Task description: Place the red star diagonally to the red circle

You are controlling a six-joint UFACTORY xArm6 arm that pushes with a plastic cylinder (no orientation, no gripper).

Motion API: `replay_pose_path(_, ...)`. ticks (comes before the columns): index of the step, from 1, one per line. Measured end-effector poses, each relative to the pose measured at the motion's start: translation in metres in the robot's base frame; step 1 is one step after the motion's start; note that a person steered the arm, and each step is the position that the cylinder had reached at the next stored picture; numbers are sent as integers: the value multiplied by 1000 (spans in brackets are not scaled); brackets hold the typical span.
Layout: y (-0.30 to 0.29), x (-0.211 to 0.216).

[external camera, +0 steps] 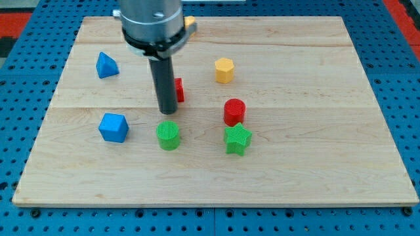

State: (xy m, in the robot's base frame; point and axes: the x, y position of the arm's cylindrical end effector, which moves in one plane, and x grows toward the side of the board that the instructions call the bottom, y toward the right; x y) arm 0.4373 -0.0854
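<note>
The red star point(178, 90) lies near the board's middle, mostly hidden behind my dark rod. My tip point(167, 112) rests on the board at the star's lower left, touching or almost touching it. The red circle point(234, 111), a short cylinder, stands to the star's right and slightly lower, about a block's width and more away.
A green star point(237, 139) sits just below the red circle. A green circle point(168, 135) stands right below my tip. A yellow hexagon point(224, 69) is at upper right of the star. Two blue blocks point(107, 65) point(113, 127) lie at the left. A yellow block point(189, 22) peeks out behind the arm at the top.
</note>
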Motion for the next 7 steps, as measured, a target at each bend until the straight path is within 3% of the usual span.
replay_pose_path(4, -42, -37)
replay_pose_path(7, 35, -40)
